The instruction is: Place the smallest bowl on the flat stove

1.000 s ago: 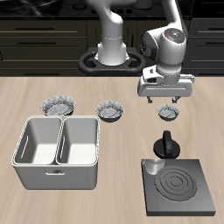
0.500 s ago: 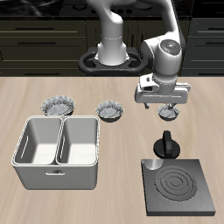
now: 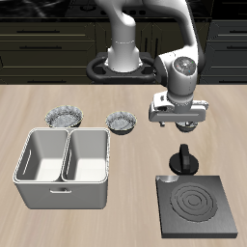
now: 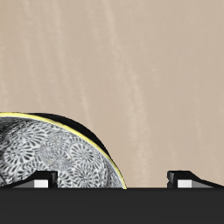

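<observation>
Now, operator, your gripper (image 3: 183,123) hangs low over the table, farther back than the flat stove (image 3: 200,206), right where the smallest bowl sits; the exterior view hides only part of that bowl behind the hand. At the wrist, the smallest bowl (image 4: 52,162) shows off to one side, its rim between the fingertips (image 4: 42,181), which stand apart with one over the bowl's inside and one outside it. Judging from that, you should keep this sideways position so that one finger goes inside the fluted rim and one outside, then close gently and lift straight. No brand, label or writing is readable anywhere.
</observation>
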### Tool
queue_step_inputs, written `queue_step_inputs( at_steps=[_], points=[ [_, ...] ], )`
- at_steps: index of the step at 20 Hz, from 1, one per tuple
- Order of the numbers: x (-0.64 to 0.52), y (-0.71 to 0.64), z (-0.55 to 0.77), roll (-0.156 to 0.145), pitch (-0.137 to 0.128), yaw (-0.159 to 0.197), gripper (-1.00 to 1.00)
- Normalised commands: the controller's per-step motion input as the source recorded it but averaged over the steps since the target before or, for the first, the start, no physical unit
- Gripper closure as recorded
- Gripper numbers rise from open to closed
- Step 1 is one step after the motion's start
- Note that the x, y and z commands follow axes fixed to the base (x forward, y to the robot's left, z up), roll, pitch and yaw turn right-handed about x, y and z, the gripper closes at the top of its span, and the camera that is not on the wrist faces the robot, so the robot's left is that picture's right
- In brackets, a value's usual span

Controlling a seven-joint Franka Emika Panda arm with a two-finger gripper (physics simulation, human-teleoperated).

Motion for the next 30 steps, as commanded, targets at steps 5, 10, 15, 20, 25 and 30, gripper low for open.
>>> queue_step_inputs(
  at_steps=[5,10,15,20,25,30],
  points=[
    [0.01,0.0,-0.03,0.032,0.019,-0.007,1.0],
    [-0.02,-0.07,0.17,0.042,0.013,-0.058,1.0],
    [0.01,-0.08,0.22,0.02,-0.032,-0.026,1.0],
    [0.08,-0.08,0.29,0.002,-0.042,-0.012,1.0],
    [0.2,-0.16,0.55,-0.006,-0.058,-0.019,1.0],
    [0.08,-0.1,0.56,0.002,-0.082,-0.012,1.0]
  ],
)
